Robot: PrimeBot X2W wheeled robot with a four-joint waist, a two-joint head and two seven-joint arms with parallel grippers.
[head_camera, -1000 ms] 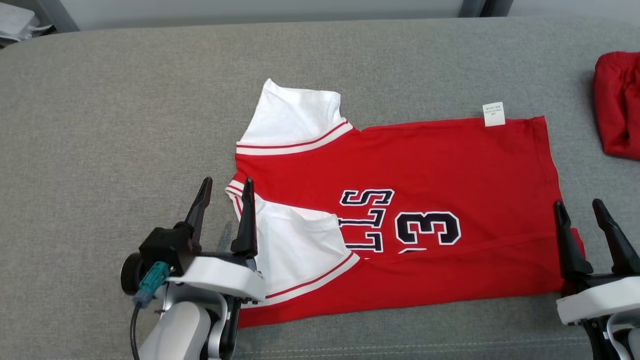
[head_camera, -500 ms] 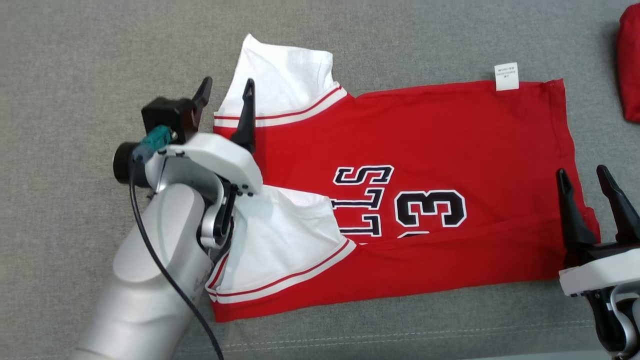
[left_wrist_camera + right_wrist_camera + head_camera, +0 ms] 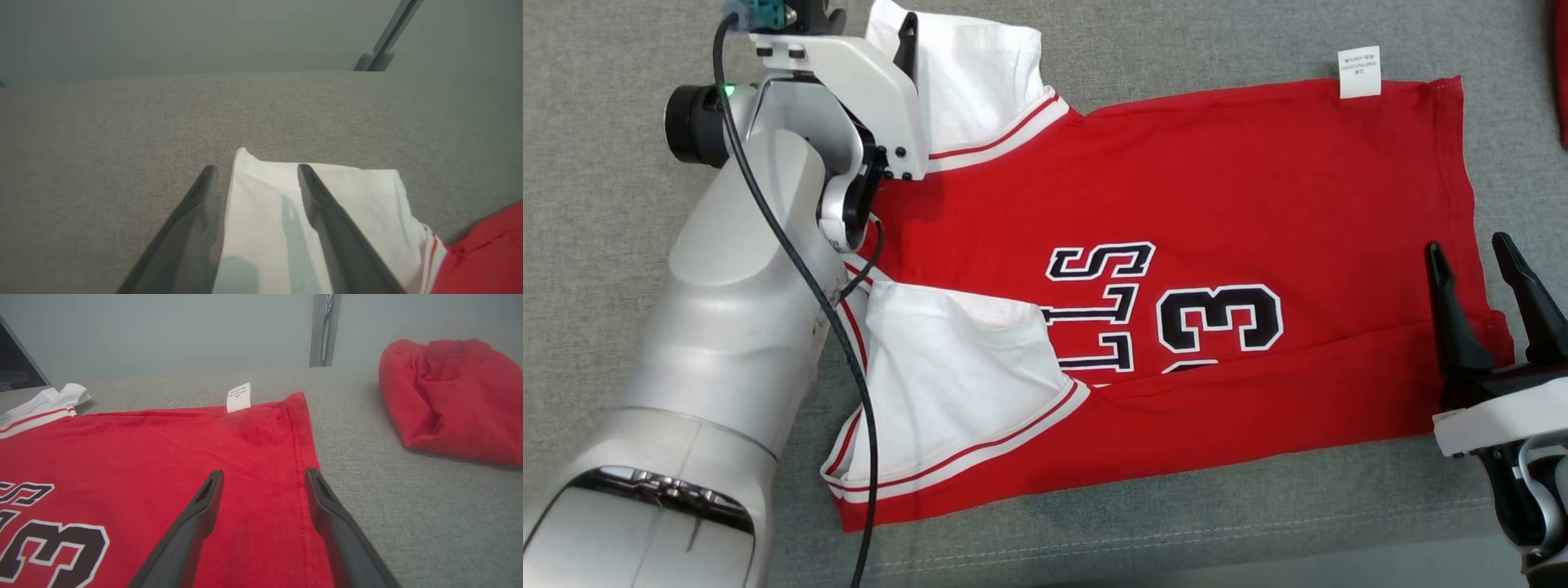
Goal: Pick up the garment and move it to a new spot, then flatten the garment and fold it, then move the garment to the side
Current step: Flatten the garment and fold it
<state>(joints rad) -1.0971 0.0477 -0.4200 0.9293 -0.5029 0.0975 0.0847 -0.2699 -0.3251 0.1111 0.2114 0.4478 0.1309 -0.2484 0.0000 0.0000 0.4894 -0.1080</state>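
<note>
two dark fingers of the left gripper [image 3: 256, 168] stand wide apart and empty, one over the white sleeve [image 3: 269, 204], one over the grey cushion [image 3: 122, 134] beside it. the right gripper [image 3: 263, 471] is likewise spread, holding nothing, above the hem of the red jersey [image 3: 163, 445] lying flat on the cushion; ahead of it a white tag [image 3: 239, 397] bears print too small to read, to its left a black "3" and "lls" show, further letters hidden under a folded sleeve [image 3: 956, 359], and to its right lies a bunched red cloth [image 3: 449, 396].
</note>
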